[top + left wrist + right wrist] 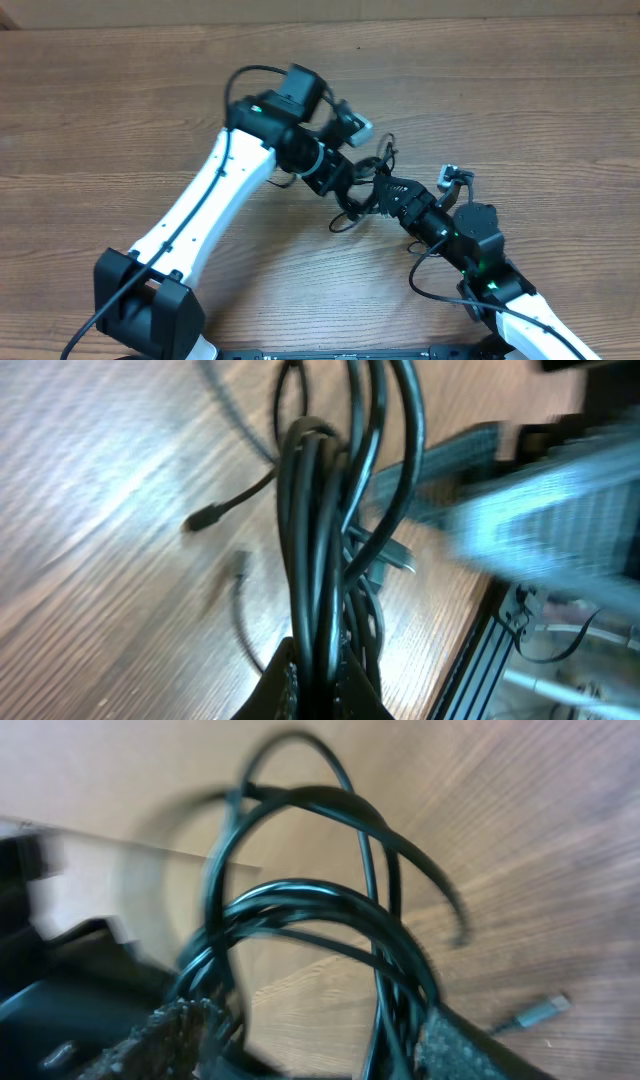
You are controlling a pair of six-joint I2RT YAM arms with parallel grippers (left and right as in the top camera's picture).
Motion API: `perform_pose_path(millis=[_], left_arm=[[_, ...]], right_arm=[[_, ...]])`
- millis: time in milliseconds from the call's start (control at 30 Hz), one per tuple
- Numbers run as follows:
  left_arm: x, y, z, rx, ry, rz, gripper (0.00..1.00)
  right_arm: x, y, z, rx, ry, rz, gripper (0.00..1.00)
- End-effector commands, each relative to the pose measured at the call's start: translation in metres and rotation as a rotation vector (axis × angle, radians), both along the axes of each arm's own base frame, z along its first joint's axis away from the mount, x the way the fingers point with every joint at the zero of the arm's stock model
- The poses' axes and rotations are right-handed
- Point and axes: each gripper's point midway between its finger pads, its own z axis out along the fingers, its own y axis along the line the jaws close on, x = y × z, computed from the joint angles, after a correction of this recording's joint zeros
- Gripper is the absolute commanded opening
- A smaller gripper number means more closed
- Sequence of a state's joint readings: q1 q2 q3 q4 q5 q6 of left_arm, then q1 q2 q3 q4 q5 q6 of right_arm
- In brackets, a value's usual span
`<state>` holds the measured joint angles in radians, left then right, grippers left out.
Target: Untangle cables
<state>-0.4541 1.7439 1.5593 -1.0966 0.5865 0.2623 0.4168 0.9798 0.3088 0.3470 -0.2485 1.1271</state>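
While both arms meet over the wooden table [120,90], the left gripper [318,685] is pressed tight on the bundle of cables [320,510], held mid-table between the grippers. The right gripper [320,1040] stands spread, with loops running between its fingers. One small plug [540,1012] shows beside it.

This looks like a robotics lab or test bench, not a home. A white-and-black left arm [200,215] and right arm [530,322] stand at the near edge of a plain wood-grain table [100,100], where a black rail [340,354] runs. Thin black cables [372,168] hang between them. Beyond the table's edge, a black frame bar [490,632] and white wires [560,686] show.
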Motion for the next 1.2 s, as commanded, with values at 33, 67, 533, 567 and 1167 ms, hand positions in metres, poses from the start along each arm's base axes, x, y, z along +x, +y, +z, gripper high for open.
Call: perform_pose_path(millis=[33, 67, 533, 567, 1167], left_arm=[[0.006, 0.005, 0.015, -0.067, -0.006, 0.011, 0.04], [0.007, 0.007, 0.015, -0.066, -0.011, 0.008, 0.04], [-0.027, 0.004, 0.022, -0.150, -0.020, -0.223, 0.04], [-0.032, 0.001, 0.026, -0.187, -0.019, -0.255, 0.04], [-0.065, -0.007, 0.048, -0.334, 0.113, -0.307, 0.04]], right_arm=[[-0.006, -0.002, 0.043, 0.047, -0.125, 0.016, 0.75], [-0.009, -0.003, 0.049, 0.042, -0.156, 0.020, 0.76], [-0.011, -0.036, 0.027, -0.564, -0.422, 0.015, 0.94], [-0.009, -0.040, 0.025, -0.597, -0.423, 0.005, 0.95], [-0.005, -0.045, 0.030, -0.689, -0.491, -0.009, 0.94]])
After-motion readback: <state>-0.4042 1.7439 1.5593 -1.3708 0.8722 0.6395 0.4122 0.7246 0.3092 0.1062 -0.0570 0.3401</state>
